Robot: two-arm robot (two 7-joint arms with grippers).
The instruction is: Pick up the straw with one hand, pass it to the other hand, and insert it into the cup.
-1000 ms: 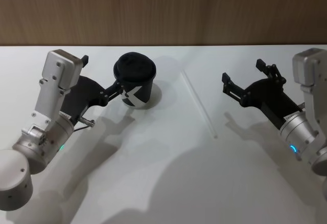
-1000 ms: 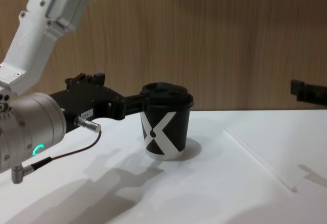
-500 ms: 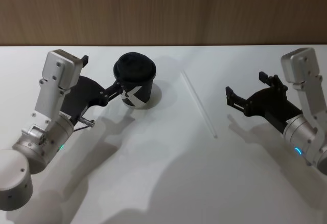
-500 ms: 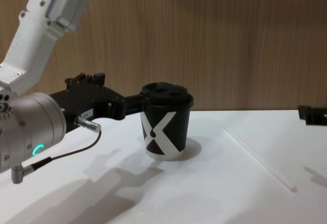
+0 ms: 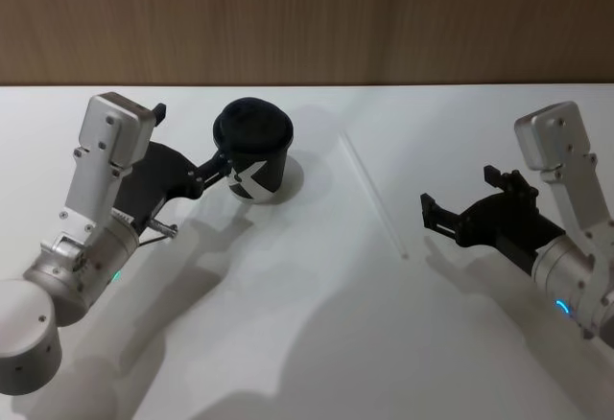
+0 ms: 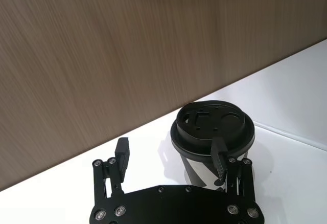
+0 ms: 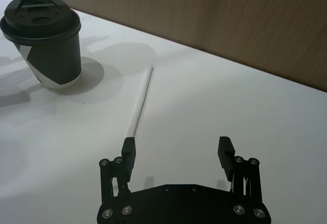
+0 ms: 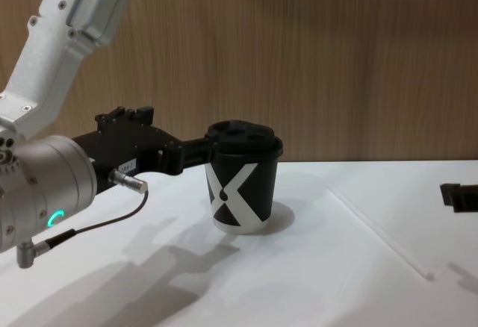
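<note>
The black cup (image 5: 252,148) with a white X and a domed lid stands upright at the back left of the white table (image 5: 288,343). My left gripper (image 5: 192,136) is open right beside it; in the left wrist view one finger (image 6: 220,155) lies against the cup (image 6: 212,132), which is outside the gap. The thin white straw (image 5: 374,196) lies flat to the right of the cup. My right gripper (image 5: 459,194) hovers open just right of the straw's near end. In the right wrist view the straw (image 7: 140,101) ends at one fingertip (image 7: 129,146).
A wooden wall (image 5: 307,17) runs along the table's far edge. The left arm's silver wrist with a black cable (image 8: 89,226) fills the left of the chest view. Bare table lies in front of the cup (image 8: 243,185) and the straw (image 8: 377,230).
My right gripper has come down and nearer, towards the straw's near end, staying open. The left gripper, cup and straw have not moved.
</note>
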